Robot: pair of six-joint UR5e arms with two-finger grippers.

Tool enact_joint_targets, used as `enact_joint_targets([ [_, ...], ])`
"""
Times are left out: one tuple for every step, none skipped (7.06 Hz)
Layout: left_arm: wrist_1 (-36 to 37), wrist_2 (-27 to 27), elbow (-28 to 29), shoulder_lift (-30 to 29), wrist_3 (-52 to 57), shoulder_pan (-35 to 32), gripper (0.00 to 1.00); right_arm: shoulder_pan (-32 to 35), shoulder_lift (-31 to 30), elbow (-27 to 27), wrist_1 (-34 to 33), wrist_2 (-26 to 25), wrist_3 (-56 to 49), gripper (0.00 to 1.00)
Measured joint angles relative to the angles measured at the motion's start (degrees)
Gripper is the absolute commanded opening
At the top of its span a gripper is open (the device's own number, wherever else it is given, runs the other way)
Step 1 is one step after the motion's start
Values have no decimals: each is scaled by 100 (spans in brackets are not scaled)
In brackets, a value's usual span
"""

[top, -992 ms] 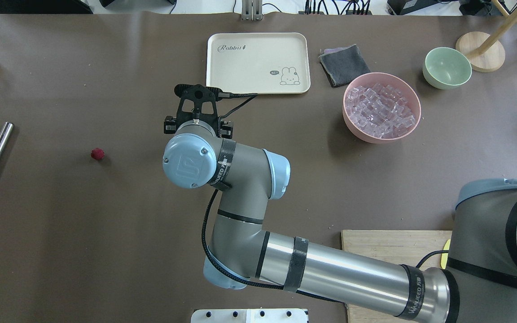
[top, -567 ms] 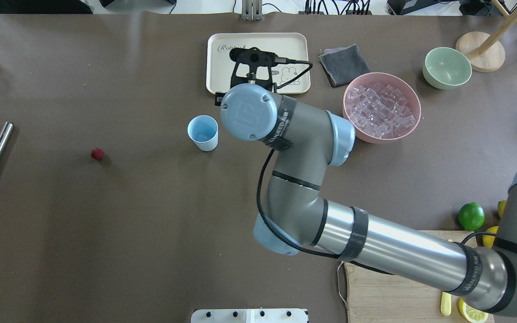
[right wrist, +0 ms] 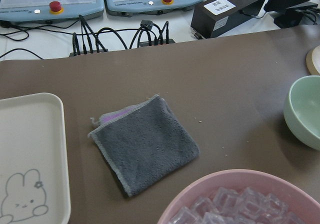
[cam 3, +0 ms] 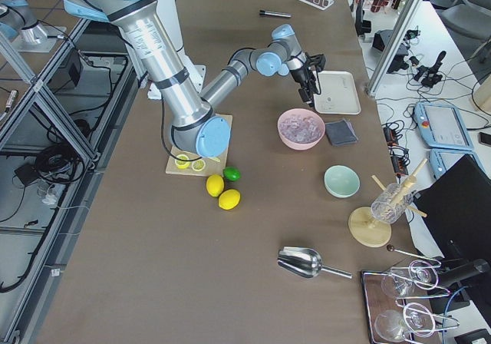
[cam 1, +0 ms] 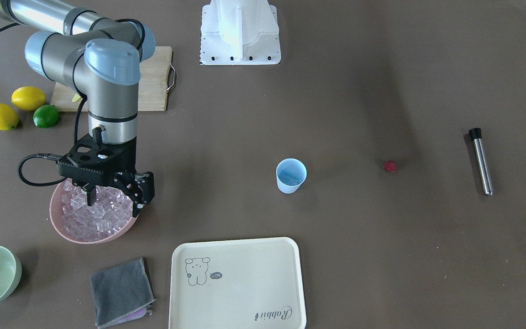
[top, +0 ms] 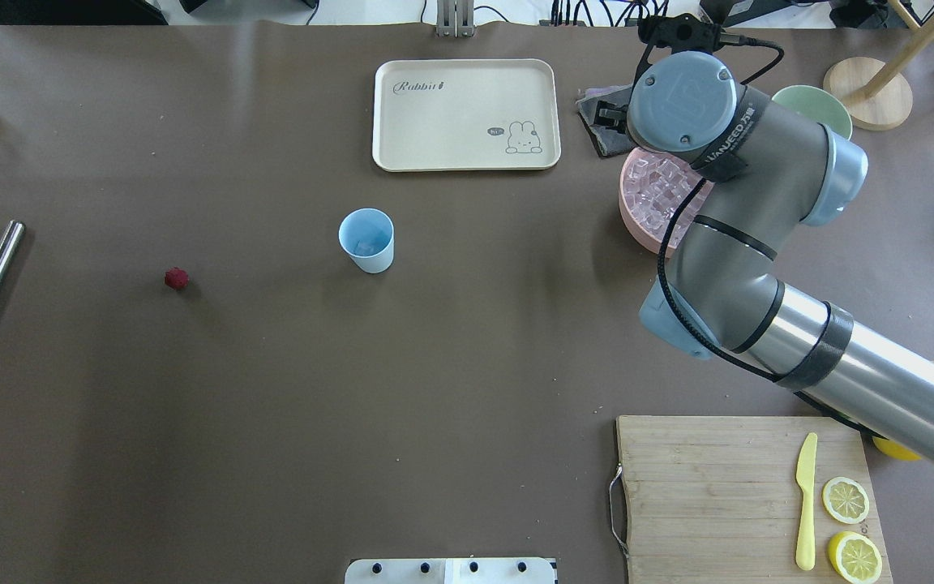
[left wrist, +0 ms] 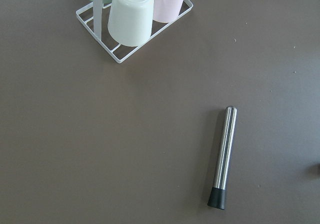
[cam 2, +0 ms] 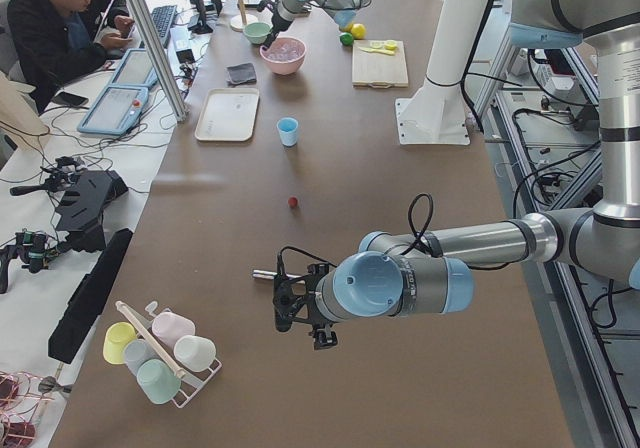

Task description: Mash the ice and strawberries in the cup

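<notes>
Exterior front-facing showed our right gripper (cam 1: 113, 197) hanging with its fingers spread wide right over the ice (cam 1: 94, 217) heaped in the pink bowl (cam 1: 55, 224), so the cubes lay straight below it and that arm was easily the nearer one. Further toward our left stood the cup (cam 1: 291, 175), upright and well apart from the bowl, then the strawberry (cam 1: 390, 166) on bare table. Farthest out, our left gripper (cam 2: 290, 303) hovered by the steel muddler (cam 1: 481, 161), and we couldn't tell how its fingers stood.
</notes>
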Motion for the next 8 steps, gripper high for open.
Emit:
enact_joint_targets([
  [-73,0,5,21,0,1,99,70,-222,11,18,50,12,99],
  [-108,-1,5,27,0,3,99,93,-405,-2,25,84,21,99],
  [-122,-1,5,32,0,1,99,98,-541,-7,30,106,41,96],
  [-127,-1,3,34,0,-2,99,91,-639,-11,32,111,84,92],
  [-131,-1,-10,46,0,-8,99,52,-702,-31,33,109,137,82],
  [-135,-1,-30,69,0,-11,99,-24,-716,-84,33,106,172,73],
  [-173,-1,-38,104,0,-19,99,-114,-701,-153,33,101,271,70],
  [-259,-1,-29,148,0,-24,99,-179,-689,-194,33,98,437,66],
])
